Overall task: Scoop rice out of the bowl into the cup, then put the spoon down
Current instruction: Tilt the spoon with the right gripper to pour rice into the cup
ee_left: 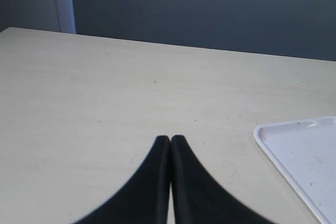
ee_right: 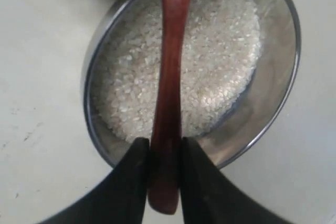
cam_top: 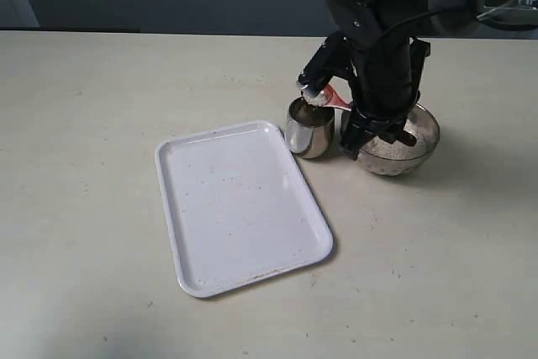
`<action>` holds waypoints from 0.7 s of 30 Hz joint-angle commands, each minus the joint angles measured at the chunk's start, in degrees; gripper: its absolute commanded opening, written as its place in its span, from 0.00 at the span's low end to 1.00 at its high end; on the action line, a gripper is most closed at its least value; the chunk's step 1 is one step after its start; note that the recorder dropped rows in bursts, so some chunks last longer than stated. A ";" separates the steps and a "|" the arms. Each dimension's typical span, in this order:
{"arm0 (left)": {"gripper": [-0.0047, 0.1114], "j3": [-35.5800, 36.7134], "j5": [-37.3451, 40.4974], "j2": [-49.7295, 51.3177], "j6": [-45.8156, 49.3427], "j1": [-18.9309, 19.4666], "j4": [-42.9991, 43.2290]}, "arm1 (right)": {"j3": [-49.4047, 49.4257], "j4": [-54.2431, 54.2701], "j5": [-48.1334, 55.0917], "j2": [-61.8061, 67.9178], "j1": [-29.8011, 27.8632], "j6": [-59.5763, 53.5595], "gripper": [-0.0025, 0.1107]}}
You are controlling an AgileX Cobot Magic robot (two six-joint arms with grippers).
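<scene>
My right gripper [ee_right: 164, 148] is shut on the slim handle of the reddish-brown wooden spoon [ee_right: 169, 77]. Below the handle lies the steel bowl [ee_right: 273, 103] with white rice [ee_right: 220, 61] in it. In the exterior view the spoon [cam_top: 324, 96] reaches left from the right gripper [cam_top: 363, 119], its oval end with white grains over the mouth of the small steel cup [cam_top: 308, 128]. The bowl [cam_top: 414, 145] stands right of the cup, partly hidden by the arm. My left gripper [ee_left: 170, 141] is shut on nothing above bare table, out of the exterior view.
A white rectangular tray [cam_top: 239, 203] lies on the beige table [cam_top: 84, 166], left and in front of the cup; its corner [ee_left: 302, 153] shows in the left wrist view. The right arm [cam_top: 395, 6] comes down from the upper right.
</scene>
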 commanded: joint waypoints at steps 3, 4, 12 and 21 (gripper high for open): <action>0.04 -0.23 -0.80 -0.03 -0.37 0.03 0.06 | -0.27 -2.02 0.33 -0.08 0.52 1.37 0.01; 0.04 -0.23 -0.80 -0.03 -0.37 0.03 0.06 | -0.27 -2.01 0.49 -0.08 0.52 1.37 0.01; 0.04 -0.23 -0.80 -0.03 -0.37 0.03 0.06 | -0.27 -2.76 0.91 -0.08 0.52 1.85 0.01; 0.04 -0.23 -0.80 -0.03 -0.37 0.03 0.06 | -0.27 -7.38 1.99 -0.08 2.57 4.12 0.01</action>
